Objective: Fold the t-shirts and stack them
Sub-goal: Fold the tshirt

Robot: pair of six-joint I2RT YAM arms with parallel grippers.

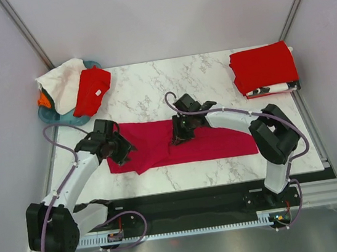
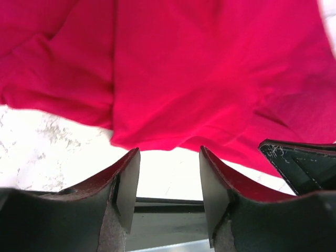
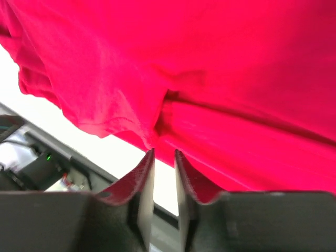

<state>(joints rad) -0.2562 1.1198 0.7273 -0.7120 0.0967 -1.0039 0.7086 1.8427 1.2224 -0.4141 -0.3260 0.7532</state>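
A crimson-magenta t-shirt [image 1: 220, 139] lies spread across the middle of the marble table [image 1: 151, 85]. My left gripper [image 1: 121, 147] hovers over its left end, open and empty, with the shirt's hem just beyond the fingertips [image 2: 169, 157]. My right gripper [image 1: 178, 132] is at the shirt's middle, its jaws nearly together but empty above the cloth [image 3: 164, 153]. A folded bright red t-shirt [image 1: 263, 67] tops a stack at the back right, with a black-and-white one [image 1: 262, 90] under it.
A round teal basket [image 1: 49, 114] at the back left holds white [image 1: 60, 81], red [image 1: 92, 89] and orange [image 1: 43, 100] shirts. Grey walls close in the back and sides. A black rail [image 1: 191, 201] runs along the table's near edge.
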